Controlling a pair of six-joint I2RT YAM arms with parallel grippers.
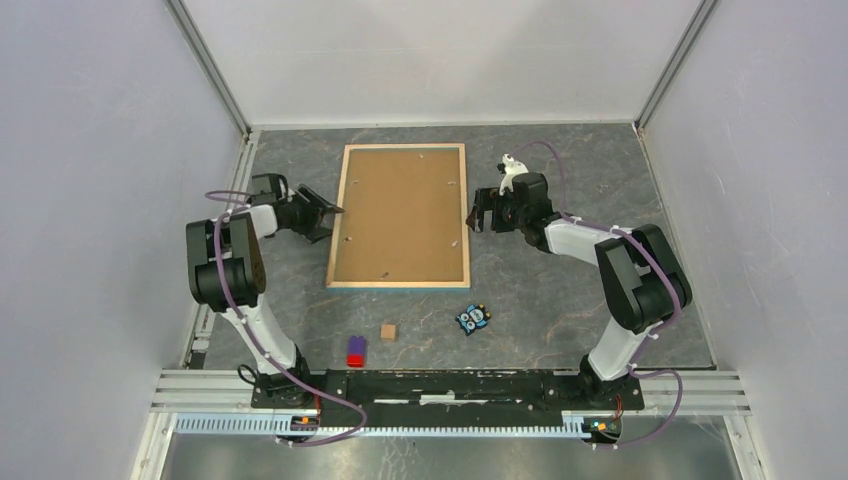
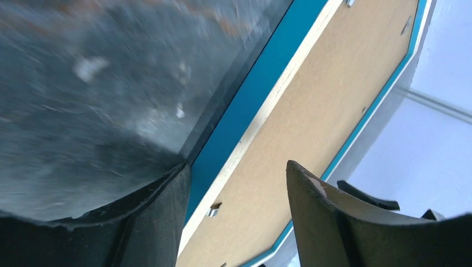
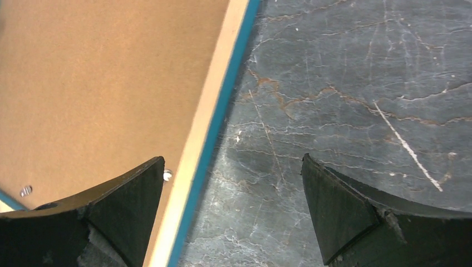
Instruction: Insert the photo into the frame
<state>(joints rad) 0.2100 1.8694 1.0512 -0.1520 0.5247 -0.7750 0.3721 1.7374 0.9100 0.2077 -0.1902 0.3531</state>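
Frame (image 1: 398, 284) lay face down on table (image 1: 560, 300), backing board (image 1: 402, 215) seated inside; photo not visible. Left gripper (image 1: 330, 224) at 9 o'clock, right gripper (image 1: 474, 220) at 3 o'clock, both released, jaws straddling long edges, presumably to lift.

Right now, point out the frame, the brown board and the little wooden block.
frame (image 3: 214, 83): right wrist view, pale back rim.
brown board (image 1: 400, 215): top view, its middle.
wooden block (image 1: 388, 331): top view, top face.
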